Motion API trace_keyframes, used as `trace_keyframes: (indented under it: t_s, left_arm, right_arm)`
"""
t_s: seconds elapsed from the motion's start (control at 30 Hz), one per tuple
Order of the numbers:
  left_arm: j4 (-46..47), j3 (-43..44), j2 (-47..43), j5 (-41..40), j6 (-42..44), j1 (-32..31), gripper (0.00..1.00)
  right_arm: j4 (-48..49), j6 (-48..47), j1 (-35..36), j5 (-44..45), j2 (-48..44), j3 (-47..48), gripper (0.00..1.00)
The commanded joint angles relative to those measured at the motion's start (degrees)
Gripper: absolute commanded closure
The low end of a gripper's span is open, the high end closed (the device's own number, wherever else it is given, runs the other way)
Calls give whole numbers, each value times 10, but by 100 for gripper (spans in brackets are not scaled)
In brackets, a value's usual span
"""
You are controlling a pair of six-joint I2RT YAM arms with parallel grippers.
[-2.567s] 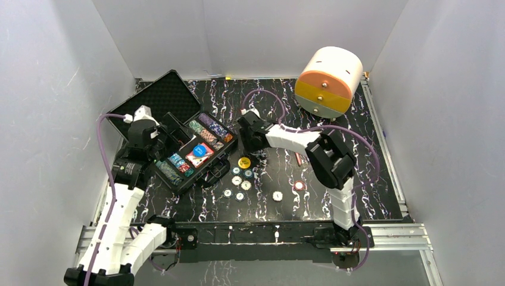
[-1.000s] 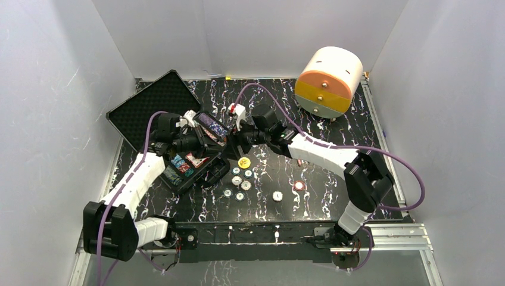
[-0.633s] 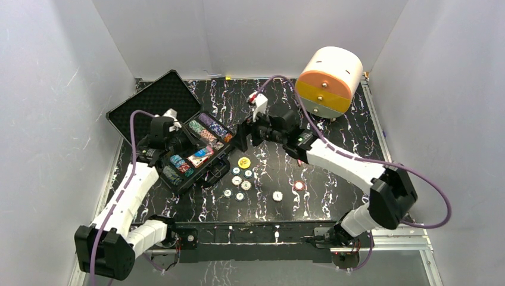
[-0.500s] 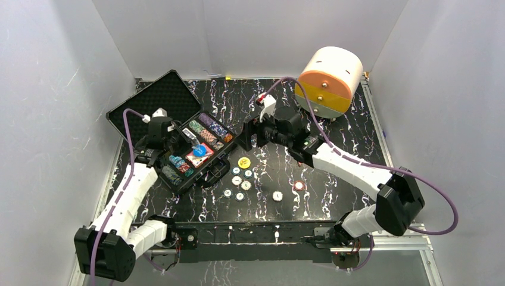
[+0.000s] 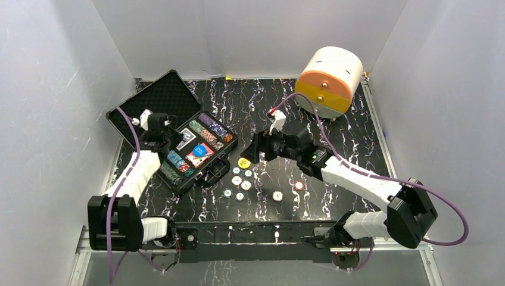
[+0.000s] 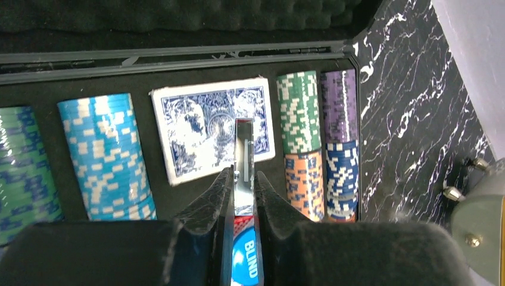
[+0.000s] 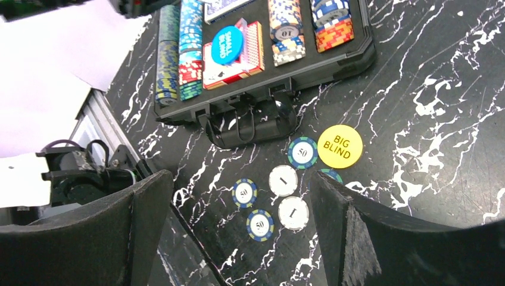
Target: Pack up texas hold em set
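The black case (image 5: 221, 156) lies open at the left, foam lid (image 5: 156, 96) tipped back, chip stacks (image 6: 106, 156) in rows. A blue-backed deck (image 6: 196, 128) lies in it. A blue blind button (image 7: 227, 44) rests on a red deck (image 7: 250, 50). My left gripper (image 5: 172, 137) (image 6: 243, 173) hovers over the tray, shut on a thin shiny strip (image 6: 244, 143) seen edge-on. My right gripper (image 5: 253, 152) (image 7: 238, 179) stands wide open above several loose chips (image 7: 259, 224) and the yellow BIG BLIND button (image 7: 340, 146) (image 5: 244, 162) in front of the case.
A big orange-and-white cylinder (image 5: 329, 80) stands at the back right. The case handle (image 7: 250, 122) juts toward the loose chips. Two more chips (image 5: 277, 195) lie farther right on the black marbled table (image 5: 369, 179). White walls close in on three sides.
My right gripper drew back from the case toward the loose chips, its jaws spreading wide. The left gripper came down over the tray and shut on the thin strip.
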Motion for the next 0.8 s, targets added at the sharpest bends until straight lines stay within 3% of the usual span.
trace_keyframes:
  t_s: [0.0,0.13,0.33,0.53,0.77]
  left_arm:
    - [94,-5,39,14,-24,17,100]
    - [141,-24,64,48,-29,24,100]
    - [146,-63,75,26,-36,34,94]
    - [138,-85,64,56,-28,44,70]
    - [58,-54,27,16,7,44,44]
  right_arm:
    - [33,15,1,-9,-21,-3,8]
    - [32,13,1,-9,-16,-2,8]
    - [32,17,1,-16,-6,-1,8]
    - [24,14,1,-15,-7,-2,7]
    - [20,9,1,-9,-8,0,7]
